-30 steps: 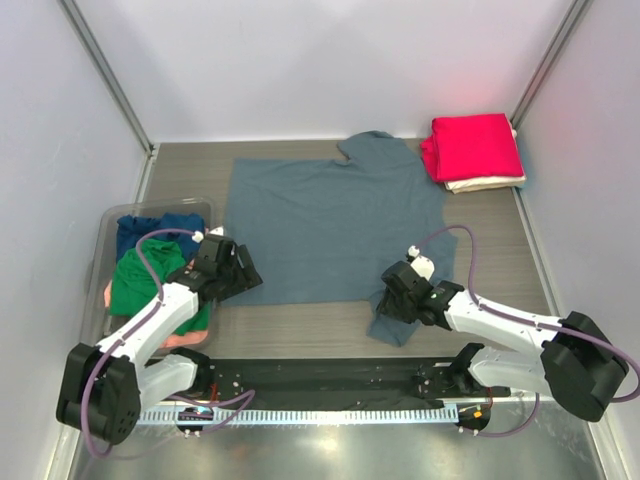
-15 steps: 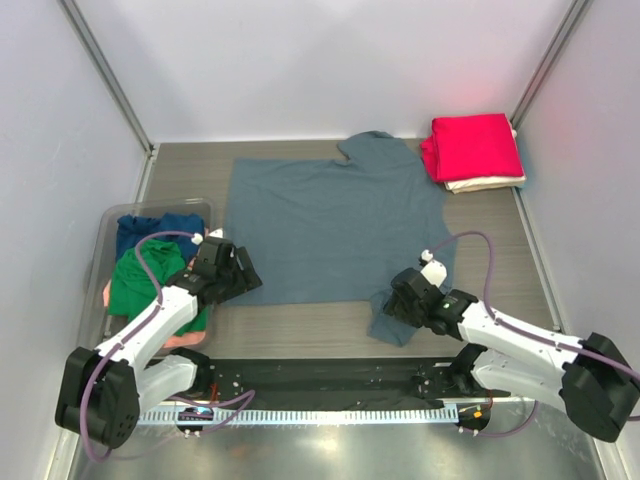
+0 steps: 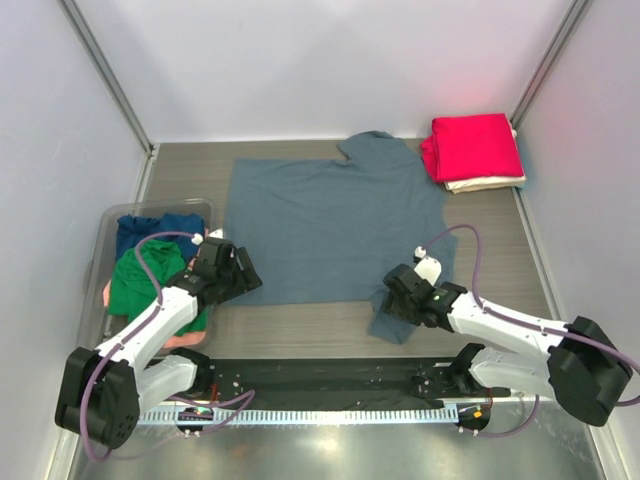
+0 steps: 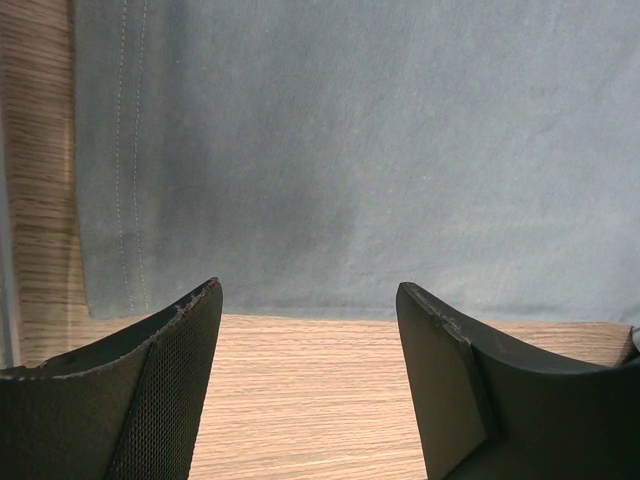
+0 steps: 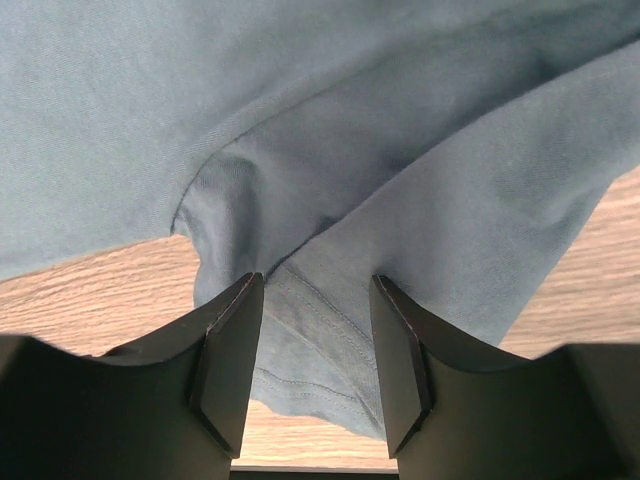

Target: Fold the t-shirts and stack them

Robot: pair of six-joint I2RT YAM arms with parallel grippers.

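Observation:
The large slate grey-blue t-shirt [image 3: 330,225] lies spread flat on the table, with one sleeve [image 3: 398,325] hanging toward the near edge. My left gripper [image 3: 243,278] is open and empty, just off the shirt's near left hem corner [image 4: 110,250]; bare table shows between its fingers [image 4: 160,390]. My right gripper [image 3: 393,302] is open, its jaws standing either side of the rumpled sleeve [image 5: 330,330]. A folded red t-shirt [image 3: 472,145] lies on a folded cream one [image 3: 487,184] at the back right. Navy [image 3: 150,230], green [image 3: 145,282] and salmon-pink [image 3: 182,340] shirts lie in the bin.
The clear plastic bin [image 3: 158,210] stands at the left, beside my left arm. A black rail [image 3: 320,385] runs along the near edge by the arm bases. White walls close in the table on three sides.
My right gripper shifted slightly to the right and then back over the sleeve. The left gripper and the shirts have hardly moved.

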